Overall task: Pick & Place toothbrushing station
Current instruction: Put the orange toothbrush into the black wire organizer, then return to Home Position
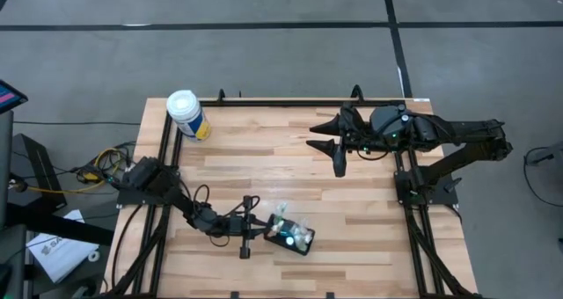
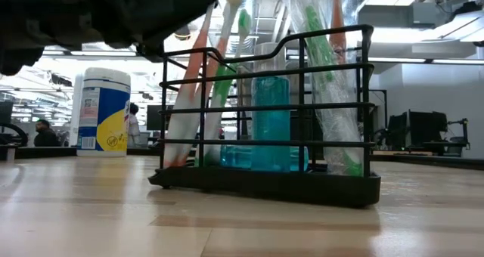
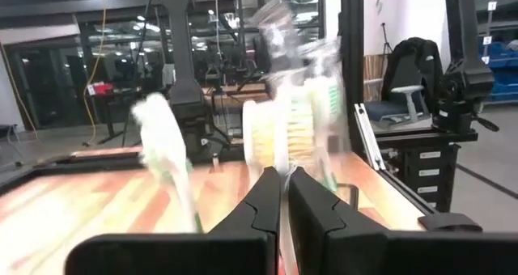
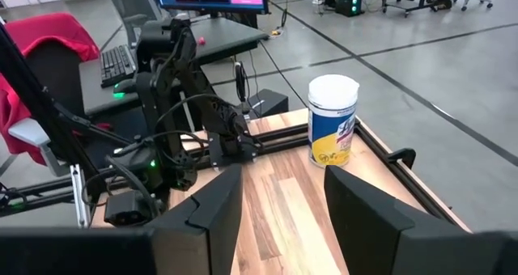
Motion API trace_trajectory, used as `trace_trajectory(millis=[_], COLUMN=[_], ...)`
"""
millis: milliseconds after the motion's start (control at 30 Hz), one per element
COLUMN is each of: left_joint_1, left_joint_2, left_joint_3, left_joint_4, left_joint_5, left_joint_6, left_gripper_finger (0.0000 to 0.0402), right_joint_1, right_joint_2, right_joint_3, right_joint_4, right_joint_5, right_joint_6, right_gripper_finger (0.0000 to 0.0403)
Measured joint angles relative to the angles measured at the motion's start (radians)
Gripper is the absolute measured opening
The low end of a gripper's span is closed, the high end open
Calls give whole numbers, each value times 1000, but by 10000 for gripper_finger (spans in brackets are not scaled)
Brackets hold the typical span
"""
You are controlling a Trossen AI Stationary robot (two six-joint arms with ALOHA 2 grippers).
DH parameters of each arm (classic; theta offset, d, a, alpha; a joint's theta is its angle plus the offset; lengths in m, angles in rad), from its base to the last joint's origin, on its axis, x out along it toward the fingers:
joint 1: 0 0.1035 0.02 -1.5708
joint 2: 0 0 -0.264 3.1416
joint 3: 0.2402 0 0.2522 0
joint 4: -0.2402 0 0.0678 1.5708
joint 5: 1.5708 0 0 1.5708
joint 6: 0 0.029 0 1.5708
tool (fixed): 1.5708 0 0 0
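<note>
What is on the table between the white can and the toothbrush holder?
Nothing but bare wood. The high view shows open table between the white can and the toothbrush holder.

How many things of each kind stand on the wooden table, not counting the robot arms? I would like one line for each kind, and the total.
Toothbrushing station (black wire holder with brushes inside): 1
White-lidded canister with blue and yellow label: 1
Total: 2

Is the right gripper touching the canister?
Apart. The high view shows the right gripper open in mid-table, with bare wood between it and the canister at the far left corner; the right wrist view shows the canister well beyond its fingers.
</note>
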Motion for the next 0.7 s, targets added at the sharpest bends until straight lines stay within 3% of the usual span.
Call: trace_trajectory(millis=[300,433,700], left_joint_1=[10,18,21], left_joint_2=[-16,-74,-173], left_joint_3=[-2,-1,-1], left_joint_4=[-18,-6,-219], left_joint_5=[74,101,138], left_joint_6=[-36,-44,-102], left_gripper_finger=[35,93,225], right_joint_1=[0,0,0], right_joint_2=[0,0,0], right_joint_3=[0,0,0], right_joint_4=[-12,-12,-16], right_joint_5=[-1,-3,-26], right_joint_6=[-8,-8,-23], right_gripper_finger=[167,173,187])
